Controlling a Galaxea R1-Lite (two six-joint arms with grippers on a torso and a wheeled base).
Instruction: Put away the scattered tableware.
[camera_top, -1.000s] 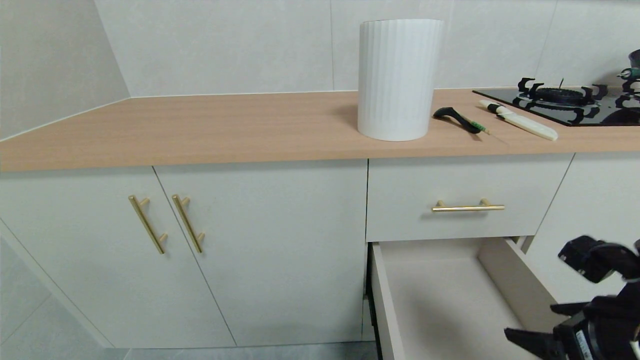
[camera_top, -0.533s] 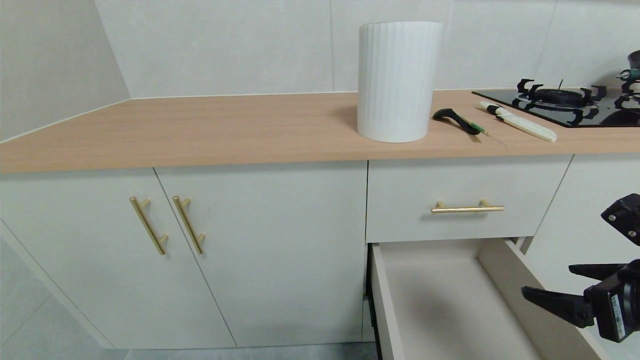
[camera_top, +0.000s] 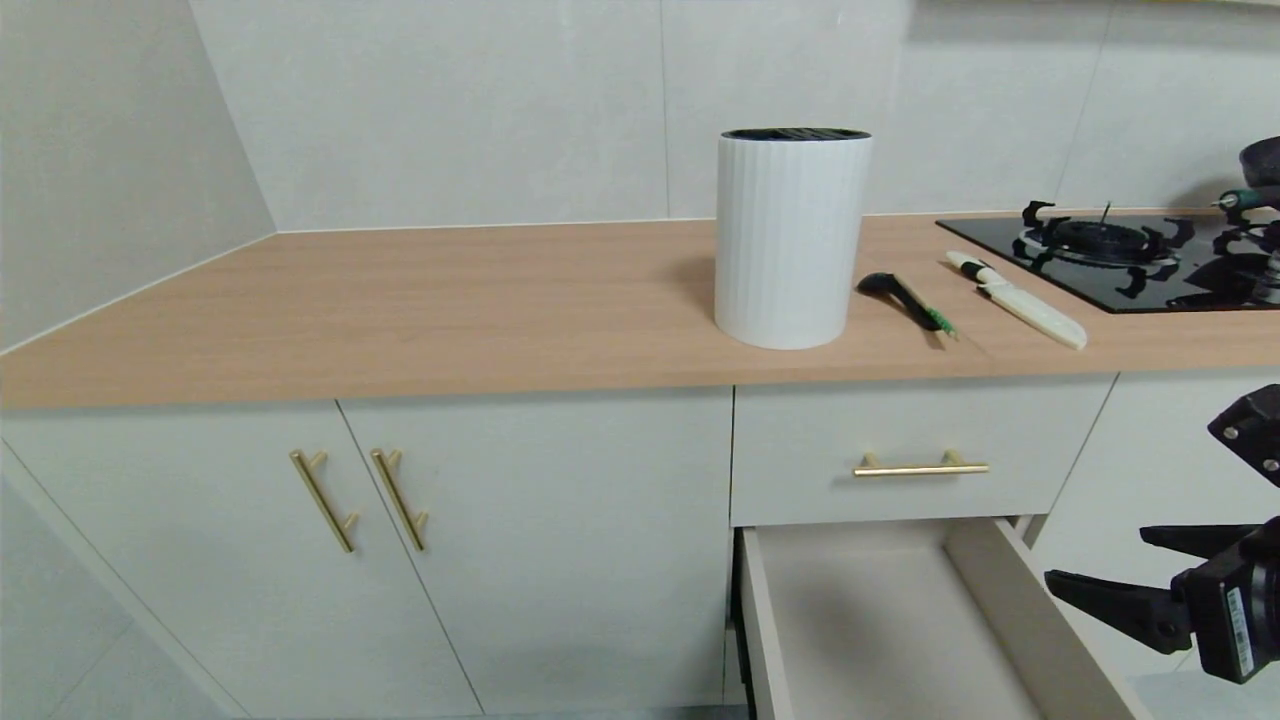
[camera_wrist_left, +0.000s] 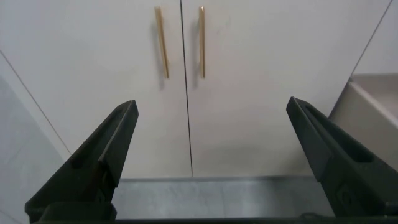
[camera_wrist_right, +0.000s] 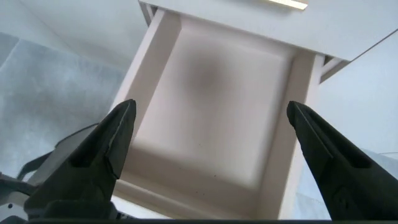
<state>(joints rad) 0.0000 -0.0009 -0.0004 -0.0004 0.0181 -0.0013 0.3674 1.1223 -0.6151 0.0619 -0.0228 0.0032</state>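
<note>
A black-handled tool with a green tip and a white knife lie on the wooden counter, just right of a tall white ribbed holder. Below them the lower drawer stands pulled out with a bare floor. My right gripper hangs open beside the drawer's right wall; in the right wrist view the right gripper looks down into the drawer with nothing between its fingers. My left gripper is open, low in front of the cabinet doors.
A black gas hob takes up the counter's far right. The upper drawer with a gold handle is closed. Two cabinet doors with gold handles fill the left. A tiled wall backs the counter.
My right gripper rose beside the open drawer, then held still. The head camera has shifted, so the counter and cabinets sit lower in the picture and the holder's top shows.
</note>
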